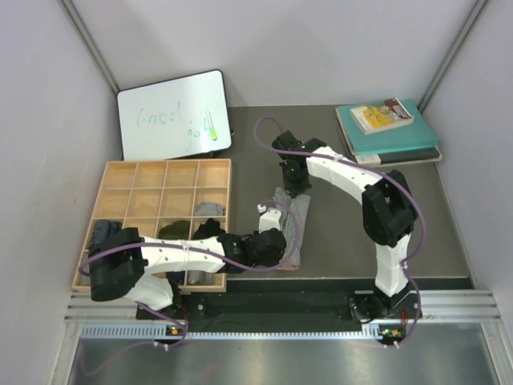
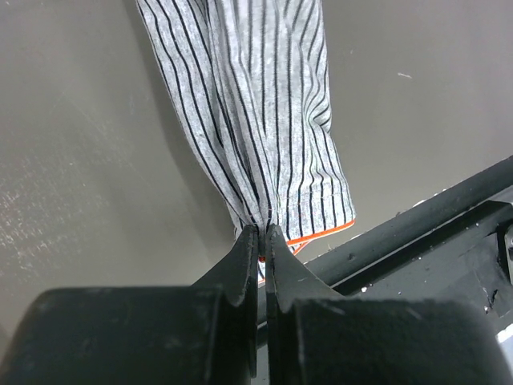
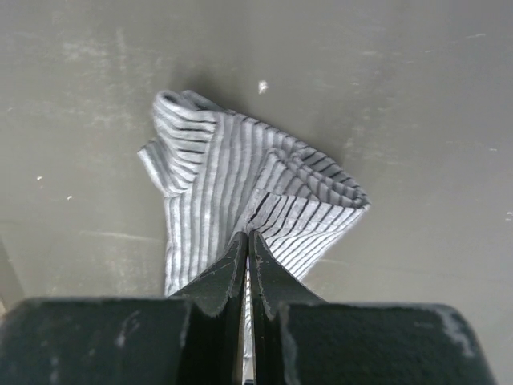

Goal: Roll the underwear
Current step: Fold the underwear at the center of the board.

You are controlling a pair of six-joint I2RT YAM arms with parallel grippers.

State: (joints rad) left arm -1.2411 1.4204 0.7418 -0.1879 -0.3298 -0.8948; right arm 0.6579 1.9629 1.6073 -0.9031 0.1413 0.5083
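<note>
Jaws of left gripper (image 2: 262, 231) and right gripper (image 3: 247, 237) clamp opposite ends of grey black-striped cloth underwear (image 1: 295, 224) stretched between them.

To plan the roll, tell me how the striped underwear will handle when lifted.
Probably floppy: the striped underwear bunches into folds where the left gripper pinches it. Likely light and thin, since the right gripper closes nearly flat on it.

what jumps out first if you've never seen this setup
A grey-striped underwear is drawn out at the centre, pinched at opposite ends by the left tool and right tool. Left of it sits a wooden compartment tray holding other garments; a whiteboard leans behind it.
</note>
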